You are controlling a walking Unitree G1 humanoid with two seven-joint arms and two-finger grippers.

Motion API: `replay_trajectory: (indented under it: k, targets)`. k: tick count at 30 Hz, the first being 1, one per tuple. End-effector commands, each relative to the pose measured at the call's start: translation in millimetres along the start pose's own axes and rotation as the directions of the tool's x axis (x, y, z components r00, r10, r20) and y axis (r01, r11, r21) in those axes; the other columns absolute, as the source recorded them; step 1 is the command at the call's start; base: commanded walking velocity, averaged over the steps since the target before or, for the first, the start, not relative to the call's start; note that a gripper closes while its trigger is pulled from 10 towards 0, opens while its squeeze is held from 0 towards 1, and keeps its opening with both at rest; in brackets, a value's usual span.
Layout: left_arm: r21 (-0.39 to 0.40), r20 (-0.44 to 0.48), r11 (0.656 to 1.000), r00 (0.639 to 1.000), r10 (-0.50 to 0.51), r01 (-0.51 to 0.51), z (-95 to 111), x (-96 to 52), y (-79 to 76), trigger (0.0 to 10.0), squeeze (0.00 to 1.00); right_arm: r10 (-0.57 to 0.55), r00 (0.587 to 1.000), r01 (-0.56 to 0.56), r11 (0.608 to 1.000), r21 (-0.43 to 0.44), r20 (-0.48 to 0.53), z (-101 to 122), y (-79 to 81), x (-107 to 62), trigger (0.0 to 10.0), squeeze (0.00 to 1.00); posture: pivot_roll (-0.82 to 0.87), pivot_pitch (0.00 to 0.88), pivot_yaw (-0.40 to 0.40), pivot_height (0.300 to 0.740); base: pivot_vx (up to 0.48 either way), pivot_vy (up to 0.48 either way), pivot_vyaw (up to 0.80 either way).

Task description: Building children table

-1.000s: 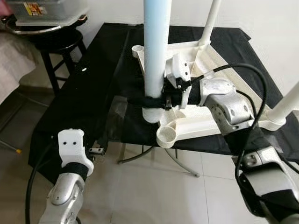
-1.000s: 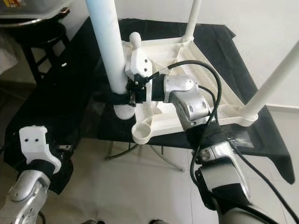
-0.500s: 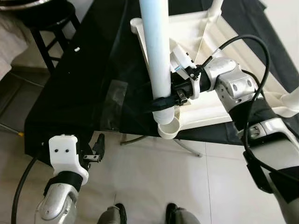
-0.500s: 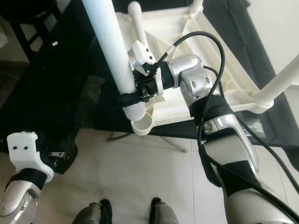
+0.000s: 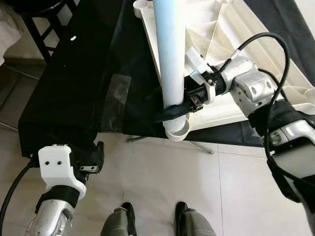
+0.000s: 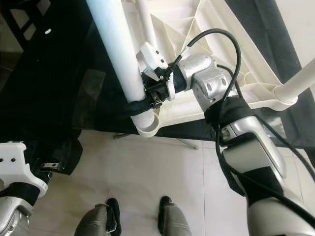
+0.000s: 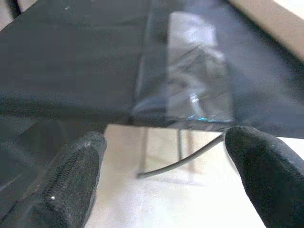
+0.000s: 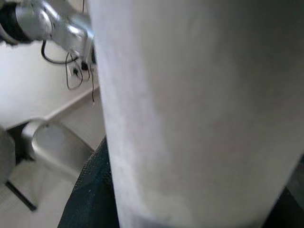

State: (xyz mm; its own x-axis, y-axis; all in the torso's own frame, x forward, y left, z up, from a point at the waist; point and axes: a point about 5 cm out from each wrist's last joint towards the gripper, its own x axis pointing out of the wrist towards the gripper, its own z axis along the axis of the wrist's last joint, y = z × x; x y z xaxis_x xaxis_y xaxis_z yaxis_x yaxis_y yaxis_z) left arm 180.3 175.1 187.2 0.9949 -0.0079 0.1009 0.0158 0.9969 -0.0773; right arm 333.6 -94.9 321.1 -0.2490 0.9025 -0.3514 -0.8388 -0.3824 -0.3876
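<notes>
Room in home, used as makeshift assembly spot. Pale floor tiles (image 5: 162, 177) with grout lines. Folding table, thin metal legs (image 5: 197, 146), draped in black cloth (image 5: 74, 93). Dark wooden stool (image 5: 37, 24) at side. White plastic furniture frame (image 5: 221, 29) lying on cloth. Plain light wall (image 6: 300, 19) behind.

Pale tiled floor (image 5: 162, 182) beneath a black-draped table (image 5: 78, 93) (clear tape on the cloth); dark stool (image 5: 34, 19) stands beside.
</notes>
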Motion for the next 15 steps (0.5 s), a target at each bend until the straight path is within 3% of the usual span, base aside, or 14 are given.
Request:
replay_trajectory:
  k: [1, 3, 6, 15]
  targets:
    - [0.0, -0.001, 0.999, 0.999, -0.052, 0.052, 1, -5.0, -3.4, 10.0, 0.0, 0.046, 0.999, -0.045, 0.999, 0.019, -0.022, -9, 5.4, 6.5, 10.0, 0.0, 0.05, 0.392, 0.017, 0.74, 0.0, 0.0, 0.0]
    - [0.013, 0.021, 0.986, 0.985, -0.169, 0.168, 6, -9.7, -12.3, 10.0, 0.0, 0.058, 0.998, -0.057, 0.998, 0.017, -0.03, -9, 6.2, 6.9, 10.0, 0.0, 0.05, 0.391, 0.017, 0.74, 0.0, 0.0, 0.0]
    - [0.051, 0.026, 0.939, 0.94, -0.341, 0.339, 8, -20.5, -26.0, 10.0, 0.0, 0.07, 0.996, -0.069, 0.997, 0.017, -0.047, -11, 8.9, 5.7, 10.0, 0.0, 0.04, 0.381, 0.01, 0.74, 0.0, 0.0, 0.0]
    - [0.043, 0.05, 0.906, 0.905, -0.423, 0.421, 9, -25.1, -33.1, 10.0, 0.0, 0.066, 0.998, -0.066, 0.997, 0.041, -0.016, -12, 13.5, 0.0, 10.0, 0.0, 0.03, 0.383, 0.004, 0.74, 0.0, 0.0, 0.0]
